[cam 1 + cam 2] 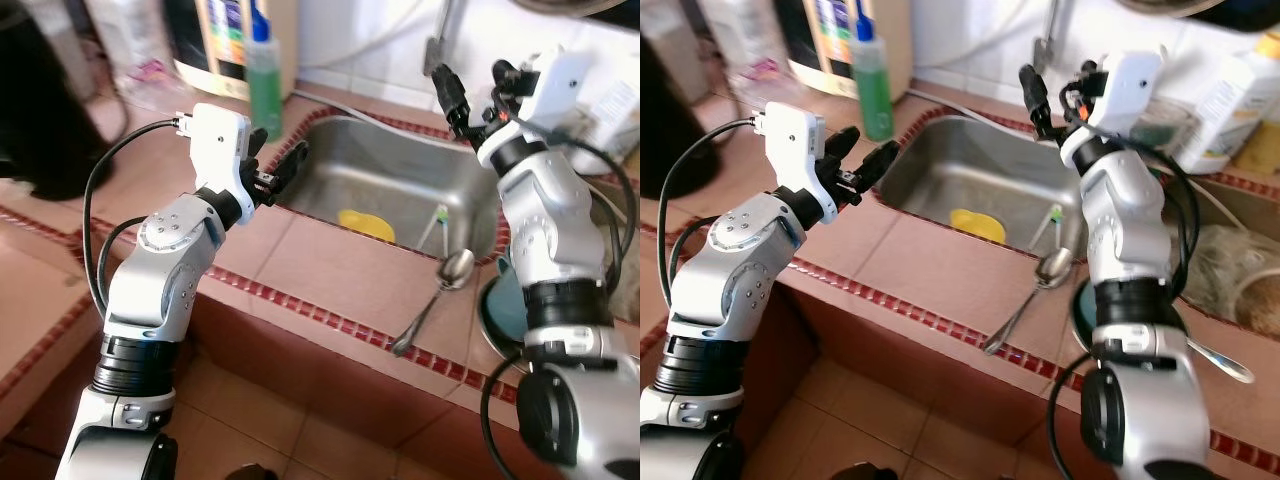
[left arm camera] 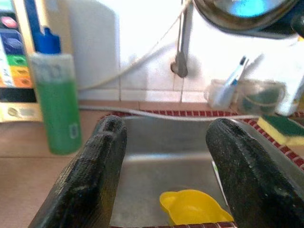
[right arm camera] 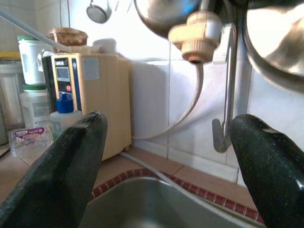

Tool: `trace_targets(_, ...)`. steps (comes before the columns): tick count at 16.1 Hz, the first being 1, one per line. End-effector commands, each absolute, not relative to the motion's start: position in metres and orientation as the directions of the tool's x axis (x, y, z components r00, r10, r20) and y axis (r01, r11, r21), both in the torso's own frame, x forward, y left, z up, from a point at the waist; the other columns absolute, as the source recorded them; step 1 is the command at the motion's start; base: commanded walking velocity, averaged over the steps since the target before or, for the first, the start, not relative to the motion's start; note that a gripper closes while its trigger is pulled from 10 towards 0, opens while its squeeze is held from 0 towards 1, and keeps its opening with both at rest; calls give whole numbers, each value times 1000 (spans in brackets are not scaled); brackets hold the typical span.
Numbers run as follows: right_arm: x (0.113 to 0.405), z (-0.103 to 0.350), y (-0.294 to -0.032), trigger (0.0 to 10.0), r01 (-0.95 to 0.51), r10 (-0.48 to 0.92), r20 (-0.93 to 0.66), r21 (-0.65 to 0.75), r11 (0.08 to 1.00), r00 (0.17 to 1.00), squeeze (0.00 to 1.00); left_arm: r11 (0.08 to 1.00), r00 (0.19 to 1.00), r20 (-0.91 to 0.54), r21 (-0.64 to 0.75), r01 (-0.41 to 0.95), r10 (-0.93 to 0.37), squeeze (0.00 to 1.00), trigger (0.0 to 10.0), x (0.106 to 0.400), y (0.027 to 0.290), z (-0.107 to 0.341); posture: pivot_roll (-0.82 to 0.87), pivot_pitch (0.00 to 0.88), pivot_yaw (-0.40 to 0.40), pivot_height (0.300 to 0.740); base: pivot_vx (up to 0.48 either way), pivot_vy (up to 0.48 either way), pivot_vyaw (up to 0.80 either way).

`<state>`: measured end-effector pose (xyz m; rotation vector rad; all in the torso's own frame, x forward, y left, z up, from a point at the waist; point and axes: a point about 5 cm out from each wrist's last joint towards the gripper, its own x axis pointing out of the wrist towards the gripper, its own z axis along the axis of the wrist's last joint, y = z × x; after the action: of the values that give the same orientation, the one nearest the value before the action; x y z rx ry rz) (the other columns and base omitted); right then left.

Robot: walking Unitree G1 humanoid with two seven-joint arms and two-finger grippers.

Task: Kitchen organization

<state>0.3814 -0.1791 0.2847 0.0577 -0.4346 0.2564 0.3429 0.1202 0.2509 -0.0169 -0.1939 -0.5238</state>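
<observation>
A steel sink (image 1: 400, 180) is set into the tiled counter. In it lie a yellow cup (image 1: 366, 224) and a green-and-white brush (image 1: 438, 225). A metal spoon (image 1: 435, 290) rests on the counter by the sink's front right corner. My left gripper (image 1: 278, 155) hovers open at the sink's left rim, pointing across the basin, with the yellow cup (image 2: 192, 209) beyond its empty fingers. My right gripper (image 1: 1055, 85) is raised above the sink's back edge and stands open and empty, facing the wall and the tap (image 3: 197, 33).
A green soap bottle (image 1: 265, 85) stands left of the sink, before a beige appliance (image 3: 90, 95). A teal dish (image 1: 500, 305) sits right of the spoon. A sponge (image 2: 282, 128) and a white bottle (image 1: 1230, 100) are at the back right. Pots hang overhead.
</observation>
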Motion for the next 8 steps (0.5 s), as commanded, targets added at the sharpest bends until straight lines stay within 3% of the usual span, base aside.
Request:
trace_targets(1, 373, 288, -180, 10000, -216, 209, 455, -37, 976, 866, 0, 872, 854, 197, 10, 490, -482, 0, 10000, 344, 122, 247, -127, 0, 16, 736, 0, 0, 0)
trace_targets(8, 341, 252, -174, 10000, -31, 61, 470, -71, 997, 881, 0, 894, 868, 230, 27, 447, -441, 0, 10000, 330, 119, 226, -141, 0, 24, 736, 0, 0, 0)
